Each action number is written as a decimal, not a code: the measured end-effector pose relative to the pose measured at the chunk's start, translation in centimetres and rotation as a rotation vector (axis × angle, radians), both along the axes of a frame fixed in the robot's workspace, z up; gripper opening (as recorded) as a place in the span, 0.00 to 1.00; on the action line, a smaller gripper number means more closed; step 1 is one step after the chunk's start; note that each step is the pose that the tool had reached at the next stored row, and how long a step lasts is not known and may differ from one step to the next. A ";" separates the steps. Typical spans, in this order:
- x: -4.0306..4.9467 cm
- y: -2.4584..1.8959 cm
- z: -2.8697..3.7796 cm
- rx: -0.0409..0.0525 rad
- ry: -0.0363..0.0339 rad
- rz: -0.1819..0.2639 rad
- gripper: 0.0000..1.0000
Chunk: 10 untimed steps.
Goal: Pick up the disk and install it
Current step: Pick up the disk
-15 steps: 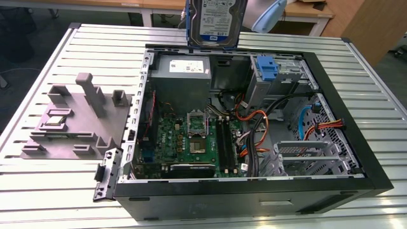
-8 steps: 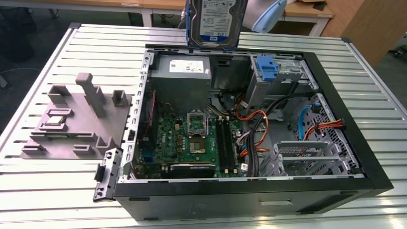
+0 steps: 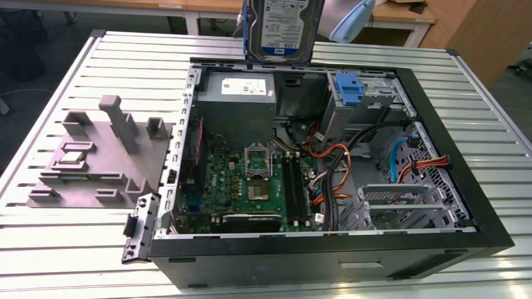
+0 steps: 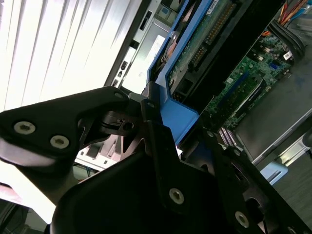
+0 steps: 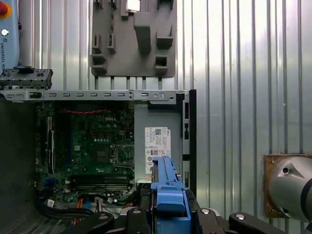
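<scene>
The disk (image 3: 283,28) hangs upright over the far edge of the open computer case (image 3: 332,255), above the power supply (image 3: 237,93); its white-and-blue label faces the exterior view. In the first wrist view I see the disk (image 5: 165,187) edge-on by its blue carrier bracket, with my gripper (image 5: 168,214) shut on it from both sides. In the second wrist view the disk's green circuit-board side (image 4: 204,39) shows, and the black fingers (image 4: 156,141) of my gripper (image 4: 183,131) clamp the blue bracket.
Inside the case lie the green motherboard (image 3: 249,187), orange and blue cables, a blue-handled caddy (image 3: 351,90) and a metal drive cage (image 3: 399,199). On the exterior view's left, a grey fixture (image 3: 99,162) carrying a small square chip (image 3: 73,157) rests on the slatted metal table (image 3: 83,249).
</scene>
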<state>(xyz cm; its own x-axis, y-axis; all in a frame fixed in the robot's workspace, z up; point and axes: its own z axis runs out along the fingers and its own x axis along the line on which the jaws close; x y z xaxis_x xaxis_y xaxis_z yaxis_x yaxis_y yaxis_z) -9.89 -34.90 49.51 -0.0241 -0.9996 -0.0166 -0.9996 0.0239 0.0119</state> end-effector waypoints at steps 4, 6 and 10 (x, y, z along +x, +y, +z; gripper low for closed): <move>0.00 -0.12 0.00 0.0000 0.0000 0.000 0.37; 0.00 -0.19 0.00 0.0000 0.0000 0.000 0.37; 0.00 -0.32 -0.01 0.0001 -0.0001 0.000 0.37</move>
